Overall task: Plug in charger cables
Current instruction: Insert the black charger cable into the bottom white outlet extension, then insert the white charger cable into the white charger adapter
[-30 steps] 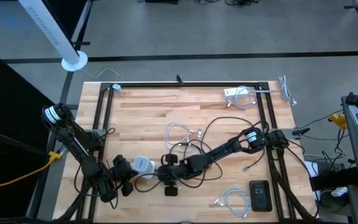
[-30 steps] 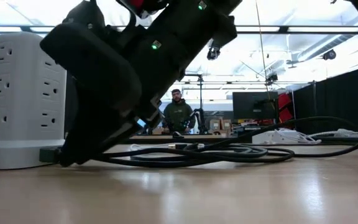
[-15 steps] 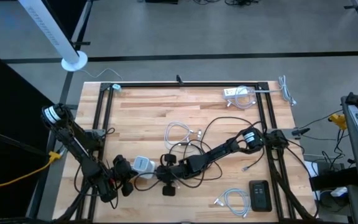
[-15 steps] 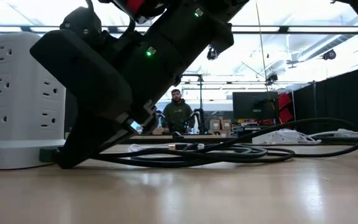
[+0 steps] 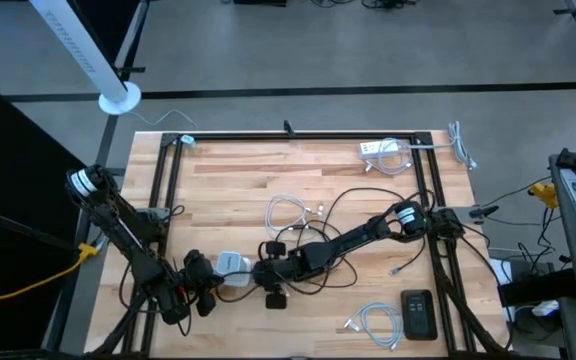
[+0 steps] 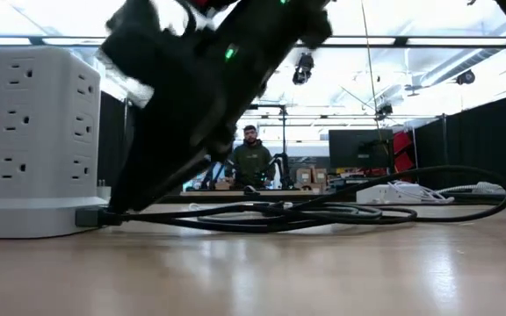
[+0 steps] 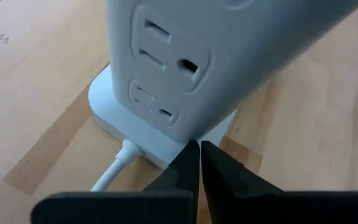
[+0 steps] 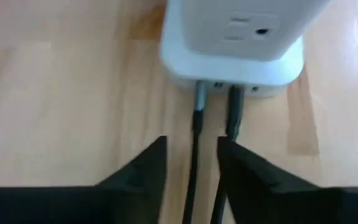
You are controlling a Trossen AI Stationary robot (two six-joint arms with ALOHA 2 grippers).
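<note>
A white outlet tower (image 5: pixel 230 265) stands near the table's front, left of centre. Two charger cables are stuck into its foot: a grey plug (image 8: pixel 199 94) and a black plug (image 8: pixel 235 102). The long black cable (image 5: pixel 343 205) loops away over the wood. My right gripper (image 8: pixel 191 152) is open just off the foot, and the two cables run back between and beside its fingers without plainly touching them. My left gripper (image 7: pixel 199 149) is shut at the tower's other side. A white coiled cable (image 5: pixel 288 213) lies loose behind. My left gripper has its shut fingertips (image 7: pixel 191 155) against the tower's lower wall (image 7: pixel 179 134), just above the base plate. It comes in low and nearly level from the table's left. The tower stands upright on the table.
A second white coil (image 5: pixel 373 320) and a black device (image 5: pixel 418 313) lie at the front right. A white power strip (image 5: pixel 383 152) with cables sits at the far right. The black frame rails (image 5: pixel 428 200) border the board. A person (image 6: pixel 251 162) stands in the room beyond.
My right gripper has drawn back from the tower's foot toward the table's right and has risen and tipped up. The dark plug stays stuck in the base, now uncovered in the low view. The tower has shifted and turned slightly toward the table's right, and my left gripper has kept still.
</note>
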